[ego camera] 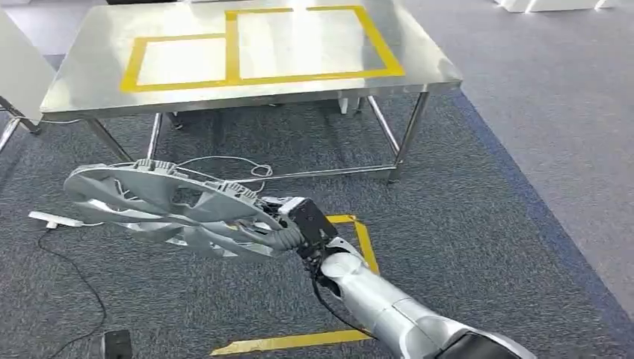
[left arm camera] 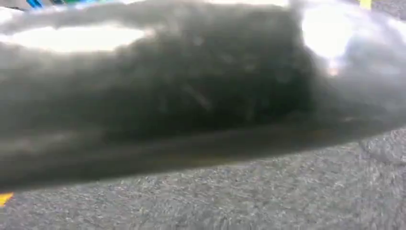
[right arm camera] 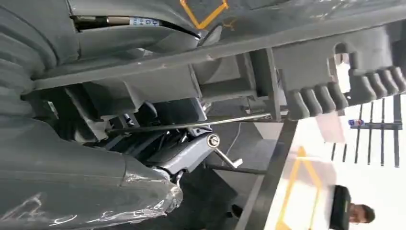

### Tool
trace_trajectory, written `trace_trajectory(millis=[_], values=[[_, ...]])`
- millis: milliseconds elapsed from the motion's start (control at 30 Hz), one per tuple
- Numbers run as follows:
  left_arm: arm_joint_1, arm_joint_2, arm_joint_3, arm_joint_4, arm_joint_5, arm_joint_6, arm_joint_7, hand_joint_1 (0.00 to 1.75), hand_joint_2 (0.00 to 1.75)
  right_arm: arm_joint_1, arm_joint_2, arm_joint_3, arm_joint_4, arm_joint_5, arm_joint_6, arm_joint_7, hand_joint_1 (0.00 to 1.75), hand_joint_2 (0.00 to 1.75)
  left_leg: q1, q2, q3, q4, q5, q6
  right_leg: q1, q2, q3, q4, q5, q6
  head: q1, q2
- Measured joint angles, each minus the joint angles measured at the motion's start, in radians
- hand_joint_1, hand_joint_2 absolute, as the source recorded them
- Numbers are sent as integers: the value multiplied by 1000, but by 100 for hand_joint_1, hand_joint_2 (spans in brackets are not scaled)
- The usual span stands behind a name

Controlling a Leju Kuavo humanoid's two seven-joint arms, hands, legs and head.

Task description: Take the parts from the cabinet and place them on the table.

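A large round grey part (ego camera: pixel 164 206), ribbed and spoked like a fan wheel, hangs flat above the carpet. My right hand (ego camera: pixel 295 228) grips its rim on the right side, with the silver arm reaching in from the lower right. The right wrist view shows the part's underside (right arm camera: pixel 306 62) with its toothed edge, and my right hand (right arm camera: pixel 158 143) closed around its frame. Ahead stands the steel table (ego camera: pixel 75 82), its top marked with yellow tape rectangles (ego camera: pixel 314 41). The part is short of the table's near edge and lower than its top.
The table's legs (ego camera: pixel 411 127) and crossbar stand in front of me. On the carpet lie a black cable (ego camera: pixel 67 277), a white strip (ego camera: pixel 52 219), a small black box (ego camera: pixel 116 344) and a yellow tape square (ego camera: pixel 362 243). A person (right arm camera: pixel 354 213) is beyond the table.
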Motion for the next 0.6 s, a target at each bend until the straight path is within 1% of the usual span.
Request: trace_trajectory(millis=[33,67,100,133,167,200,233,267,300,333,367,400,433,467,500,533,567,600], values=[[1,0,0,0,0,0,0,0,0,1,0,0,0,0,1,-3,175,175,-1,1,7,10,4,-2,1,1,1,-9,1,-5,1,0],[1,0,-1,0,0,1,0,0,0,2,0,0,0,-1,1,-5,175,175,-2,1,17,2,2,-5,-2,0,12,-13,0,-7,1,0],[-1,1,-3,0,-2,1,0,0,0,5,0,0,-2,-1,1,-9,175,175,-3,2,10,12,-5,-7,-14,-1,31,-25,2,-6,1,0],[-2,0,-7,0,-3,1,0,0,0,6,0,-1,-3,-1,0,-18,175,175,-3,2,-3,47,-4,-13,-15,-1,42,-32,1,-7,-1,0],[-3,2,-9,0,-3,1,0,0,0,6,0,-1,-9,-3,-1,-29,175,175,2,2,-36,107,-18,-20,-17,-1,49,-34,-3,-9,-2,0],[-3,2,-10,0,-3,0,0,0,0,7,0,-1,-15,-4,-1,-36,175,175,5,3,-64,152,-35,-24,-19,-1,52,-34,-7,-8,-1,0],[-1,3,-10,0,-3,0,0,0,0,10,0,-1,-24,-5,-4,-47,175,175,13,3,-121,238,-81,-34,-21,-1,61,-34,-17,-6,-2,0],[2,4,-10,0,-3,0,0,0,0,15,0,-2,-33,-4,-13,-55,175,175,20,3,-153,273,-102,-42,-25,0,70,-34,-25,-3,-2,0],[4,4,-11,0,-5,0,0,0,0,23,-2,-4,-46,-2,-23,-62,175,175,27,3,-164,268,-94,-51,-30,0,79,-33,-34,4,-2,0],[5,5,-13,0,-6,0,0,0,0,31,-4,-6,-61,1,-31,-66,175,175,34,5,-159,233,-59,-60,-35,1,90,-32,-44,14,-2,0],[5,5,-15,0,-6,0,0,0,0,36,-5,-10,-75,3,-37,-68,175,175,43,6,-141,169,-4,-70,-41,1,100,-28,-53,21,-2,0],[5,5,-16,0,-7,-1,0,0,0,37,-5,-11,-90,5,-43,-70,175,175,55,8,-111,79,71,-84,-48,1,110,-21,-66,29,-2,0],[7,0,-16,0,-7,-3,0,0,0,35,-5,-11,-100,8,-50,-70,175,175,66,9,-98,31,108,-102,-48,0,108,-15,-77,40,-6,0],[5,-3,-17,1,-8,-5,0,0,0,34,-6,-13,-111,14,-63,-70,175,175,50,13,-102,7,61,-94,-48,4,110,-7,-80,46,-18,0],[3,-4,-20,2,-11,-6,0,0,0,34,-6,-16,-131,25,-85,-70,175,175,49,13,-99,17,75,-63,-44,5,102,-6,-87,52,-18,0],[5,-4,-24,1,-11,-5,-1,0,0,38,-8,-18,-147,39,-109,-70,175,175,48,12,-100,17,70,-51,-45,3,106,-2,-95,56,-10,0],[7,-4,-27,1,-14,-5,-1,0,0,38,-9,-19,-160,55,-134,-72,175,175,46,11,-98,19,66,-43,-46,3,111,-4,-99,61,-9,0],[5,-3,-32,1,-18,-5,-1,0,0,39,-11,-19,-176,70,-166,-73,175,175,45,9,-87,21,63,-34,-51,1,105,-2,-106,66,-8,0]])
